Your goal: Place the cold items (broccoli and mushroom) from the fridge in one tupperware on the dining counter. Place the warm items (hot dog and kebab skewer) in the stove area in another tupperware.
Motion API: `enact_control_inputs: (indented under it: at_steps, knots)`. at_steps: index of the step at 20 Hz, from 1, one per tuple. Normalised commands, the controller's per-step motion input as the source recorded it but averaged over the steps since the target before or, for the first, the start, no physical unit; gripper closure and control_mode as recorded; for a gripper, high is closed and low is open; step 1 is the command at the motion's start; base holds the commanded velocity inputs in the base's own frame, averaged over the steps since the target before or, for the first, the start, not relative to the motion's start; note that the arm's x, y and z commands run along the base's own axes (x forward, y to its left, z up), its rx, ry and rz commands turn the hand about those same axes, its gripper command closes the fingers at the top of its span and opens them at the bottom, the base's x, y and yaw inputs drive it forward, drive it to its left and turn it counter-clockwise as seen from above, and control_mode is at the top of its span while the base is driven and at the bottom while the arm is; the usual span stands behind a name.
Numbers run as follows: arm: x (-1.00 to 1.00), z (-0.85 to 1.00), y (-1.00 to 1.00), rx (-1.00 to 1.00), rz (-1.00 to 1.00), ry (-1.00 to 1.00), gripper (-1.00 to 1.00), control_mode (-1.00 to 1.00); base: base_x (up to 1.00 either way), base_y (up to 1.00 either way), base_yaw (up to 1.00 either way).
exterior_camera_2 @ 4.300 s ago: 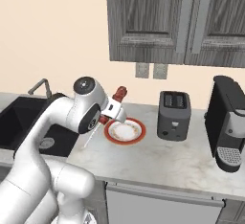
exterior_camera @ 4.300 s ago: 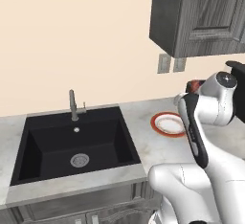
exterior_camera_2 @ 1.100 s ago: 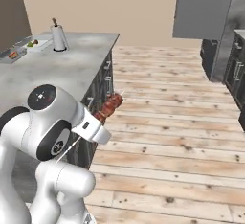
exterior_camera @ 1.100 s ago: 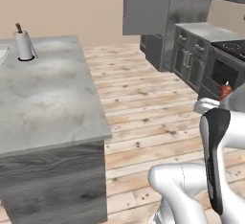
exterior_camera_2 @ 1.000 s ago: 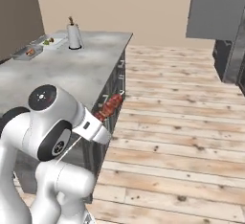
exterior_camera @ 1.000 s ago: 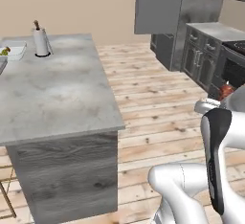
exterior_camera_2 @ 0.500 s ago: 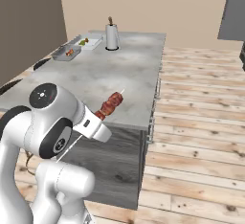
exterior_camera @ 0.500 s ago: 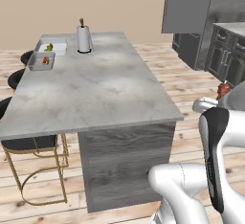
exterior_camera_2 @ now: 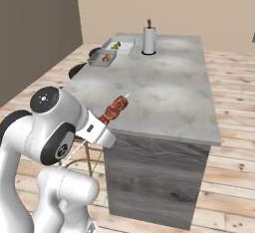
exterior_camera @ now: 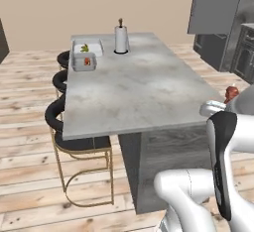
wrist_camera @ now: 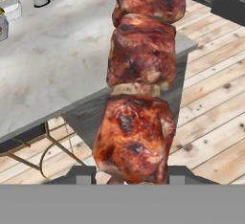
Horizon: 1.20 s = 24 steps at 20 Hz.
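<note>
Jaws: clamped on the kebab skewer [wrist_camera: 136, 84], gripping around the bottom chunk of meat; gripper [exterior_camera_2: 102, 126] held off the near end of the surface [exterior_camera_2: 164, 90], above floor rather than stone.
Kebab skewer: carried, pointing up and away from the hand, three meat chunks stacked with a pale slice between the lower two; thin stick tip just past the top chunk in the right base view.
Risk at the grip: thick meat between the pads, more meat just beyond them; likely to pivot or slide if swung fast, and a drop here lands on the wooden floor [exterior_camera_2: 234, 187], not the surface.
Risk at the near edge: arm folded close beside the corner; a low reach forward could knock meat or stick against the edge.
Mid surface: bare grey stone between hand and containers; long stretch to cover, probably needing the base closer or a full extension.
Far left corner: two tupperwares side by side; nearer tupperware [exterior_camera: 84, 61] with something reddish inside, likely the hot dog; farther tupperware [exterior_camera: 87, 47] with green, likely the cold items.
Risk of mix-up: containers touching or nearly so; a release slightly too far puts warm with cold.
Risk of fit: skewer looks long against the nearer tupperware; may rest tilted on the rim and tip out.
Farthest: paper towel roll [exterior_camera: 121, 38] just right of the containers; could be clipped by a wide swing.
</note>
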Motion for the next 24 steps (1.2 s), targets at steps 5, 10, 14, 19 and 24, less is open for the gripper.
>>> enact_control_inputs:
  at_steps: [5,10,14,19,24]
  knots:
    - [0.0,0.0,0.0,0.0,0.0,0.0,1.0,1.0,0.57,1.0,0.0]
    - [0.0,0.0,0.0,0.0,0.0,0.0,1.0,1.0,0.59,1.0,0.0]
    - [0.0,0.0,0.0,0.0,0.0,0.0,1.0,1.0,0.53,1.0,0.0]
    - [0.0,0.0,0.0,0.0,0.0,0.0,1.0,1.0,0.43,1.0,0.0]
    - [0.0,0.0,0.0,0.0,0.0,0.0,1.0,1.0,0.47,1.0,-0.09]
